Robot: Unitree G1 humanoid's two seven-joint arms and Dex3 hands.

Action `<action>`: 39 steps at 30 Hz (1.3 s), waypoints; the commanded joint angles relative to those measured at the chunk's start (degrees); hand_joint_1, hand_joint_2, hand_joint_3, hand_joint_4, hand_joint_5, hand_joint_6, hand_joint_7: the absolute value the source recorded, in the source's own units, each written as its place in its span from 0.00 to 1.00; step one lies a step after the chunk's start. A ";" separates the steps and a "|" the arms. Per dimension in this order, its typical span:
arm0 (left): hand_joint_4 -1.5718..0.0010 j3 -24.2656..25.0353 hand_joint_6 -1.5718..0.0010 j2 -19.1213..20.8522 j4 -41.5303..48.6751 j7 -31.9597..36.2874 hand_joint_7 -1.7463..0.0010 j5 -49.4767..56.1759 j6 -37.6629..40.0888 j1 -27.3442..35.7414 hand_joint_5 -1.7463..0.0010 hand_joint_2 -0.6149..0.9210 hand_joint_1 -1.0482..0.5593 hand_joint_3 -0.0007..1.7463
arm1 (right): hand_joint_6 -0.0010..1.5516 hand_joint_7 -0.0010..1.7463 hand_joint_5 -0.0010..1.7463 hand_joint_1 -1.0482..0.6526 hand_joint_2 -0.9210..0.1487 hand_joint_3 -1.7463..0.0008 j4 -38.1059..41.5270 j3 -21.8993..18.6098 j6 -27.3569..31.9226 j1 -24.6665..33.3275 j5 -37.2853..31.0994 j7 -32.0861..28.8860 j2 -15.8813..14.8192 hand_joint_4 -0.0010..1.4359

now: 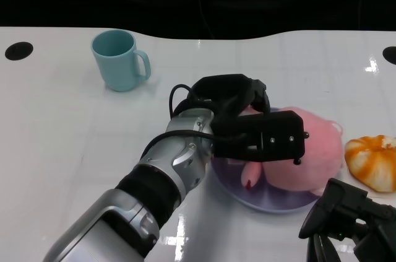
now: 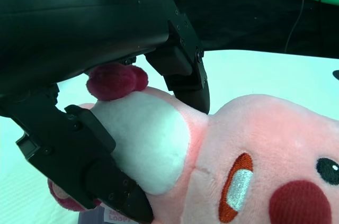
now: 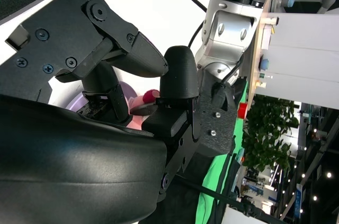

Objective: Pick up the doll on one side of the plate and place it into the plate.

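Doll (image 1: 306, 153): pink plush with white belly, dark red feet and round red nose, lying on the lilac plate (image 1: 232, 183) near the table's right front. It covers most of the plate, and its far side seems to overhang the rim.

Left hand (image 1: 263, 135): over the doll, black fingers (image 2: 183, 70) set on either side of the white belly in the left wrist view; whether they press the plush or merely bracket it cannot be told from these views.

Right hand (image 1: 346, 212): raised at the near right edge, apart from the plate; nothing is seen in it, but the spread of its fingers is not shown clearly.

Step in hand: placing (judged near done, since the doll already rests in the plate).

Next move calls for: spreading the left fingers fully and lifting straight up, so no finger snags the soft pile and drags the doll off.

Other items: teal mug (image 1: 120, 61) far left; orange-and-white plush pumpkin (image 1: 374, 161) just right of the plate.
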 commanded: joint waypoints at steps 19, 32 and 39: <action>1.00 -5.98 0.97 9.75 -14.26 -12.28 0.99 5.85 -2.10 0.76 0.99 1.00 0.00 0.27 | 0.37 0.89 1.00 0.50 0.46 0.18 -0.80 -1.25 0.18 0.02 0.97 0.14 -1.02 0.48; 0.96 -2.25 0.96 18.01 -31.07 -16.52 0.99 4.99 -2.99 7.22 0.97 1.00 0.01 0.27 | 0.38 0.89 1.00 0.51 0.47 0.17 -0.45 -1.54 -0.22 -0.35 1.33 0.36 -1.27 0.48; 0.95 1.46 0.93 22.01 -39.00 -18.49 0.97 2.45 -4.62 11.77 0.96 1.00 0.04 0.24 | 0.38 0.88 1.00 0.51 0.47 0.17 -0.48 -1.71 0.35 -0.30 1.80 0.49 -1.42 0.48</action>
